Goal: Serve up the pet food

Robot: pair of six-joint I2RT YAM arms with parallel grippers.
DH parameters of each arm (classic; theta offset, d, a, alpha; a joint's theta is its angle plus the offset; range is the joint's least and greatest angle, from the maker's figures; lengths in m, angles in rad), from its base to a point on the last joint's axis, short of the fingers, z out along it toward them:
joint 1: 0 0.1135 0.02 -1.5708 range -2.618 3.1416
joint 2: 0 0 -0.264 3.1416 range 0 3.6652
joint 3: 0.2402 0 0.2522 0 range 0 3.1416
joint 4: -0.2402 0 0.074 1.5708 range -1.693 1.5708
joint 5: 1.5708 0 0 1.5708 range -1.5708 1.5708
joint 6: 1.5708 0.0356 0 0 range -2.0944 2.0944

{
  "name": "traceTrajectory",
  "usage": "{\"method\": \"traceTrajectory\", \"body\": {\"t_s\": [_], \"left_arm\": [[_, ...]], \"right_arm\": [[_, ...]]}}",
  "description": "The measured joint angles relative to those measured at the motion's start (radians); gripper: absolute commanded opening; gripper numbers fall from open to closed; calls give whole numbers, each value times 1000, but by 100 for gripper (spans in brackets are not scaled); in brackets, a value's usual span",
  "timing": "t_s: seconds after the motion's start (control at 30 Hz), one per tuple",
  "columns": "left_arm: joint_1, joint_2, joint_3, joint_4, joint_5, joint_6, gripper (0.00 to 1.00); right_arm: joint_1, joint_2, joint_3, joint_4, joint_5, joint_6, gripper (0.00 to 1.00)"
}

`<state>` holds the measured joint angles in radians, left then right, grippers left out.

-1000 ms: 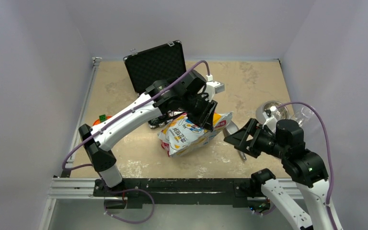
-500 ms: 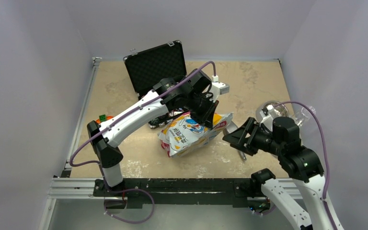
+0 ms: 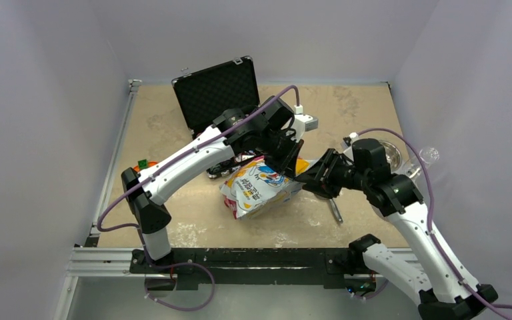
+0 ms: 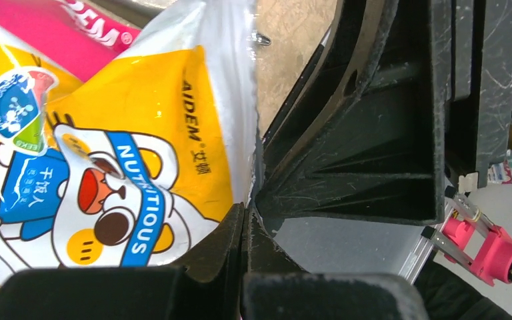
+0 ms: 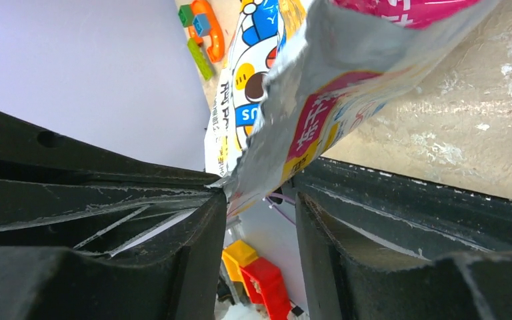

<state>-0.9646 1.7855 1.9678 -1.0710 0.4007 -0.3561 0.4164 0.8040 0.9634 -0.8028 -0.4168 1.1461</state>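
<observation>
On the near part of the table (image 3: 193,223) the bag (image 3: 257,193) lies about midway across, printed face up, with its right end lifted. No pet food shows. I judge it is inside that bag, which looks unopened. The right gripper (image 5: 260,200) has its fingers apart, with the bag's silvery sealed edge between them but not clamped. Just beside it, the left gripper (image 4: 245,215) is pinched tight on the same edge. The step looks like tearing the top open. To do it well, the right gripper should close squarely on the seal, hard up against the left one's pinch. Then the two should pull apart slowly, keeping the mouth raised so nothing spills. Farther back a metal bowl (image 3: 395,152) sits partly behind the right arm, and an open black case (image 3: 217,90) stands at the rear
</observation>
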Motion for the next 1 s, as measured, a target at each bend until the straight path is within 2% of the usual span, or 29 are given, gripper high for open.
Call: {"method": "traceTrajectory", "body": {"t_s": [0.07,0.13,0.2,0.3,0.37,0.7,0.77,0.93,1.0], "left_arm": [[3,0,-4,-7,-14,-6,0],[8,-2,-18,-3,-16,-18,0],[9,-2,-28,0,-17,-27,0],[9,-2,-38,0,-16,-37,0],[7,-2,-40,8,-10,-49,0],[1,0,-40,9,-11,-68,0],[1,2,-40,8,-11,-71,5],[1,11,-40,3,-12,-72,26],[1,16,-40,1,-11,-71,29]], "right_arm": [[19,23,2,3,11,10,46],[34,35,2,7,29,21,39],[46,43,2,10,40,32,30],[64,54,2,10,61,43,9],[77,55,3,6,86,56,0],[130,60,39,-56,189,58,0],[140,66,50,-68,203,51,0],[160,56,46,-59,226,37,0],[165,49,43,-56,236,33,0]]}}
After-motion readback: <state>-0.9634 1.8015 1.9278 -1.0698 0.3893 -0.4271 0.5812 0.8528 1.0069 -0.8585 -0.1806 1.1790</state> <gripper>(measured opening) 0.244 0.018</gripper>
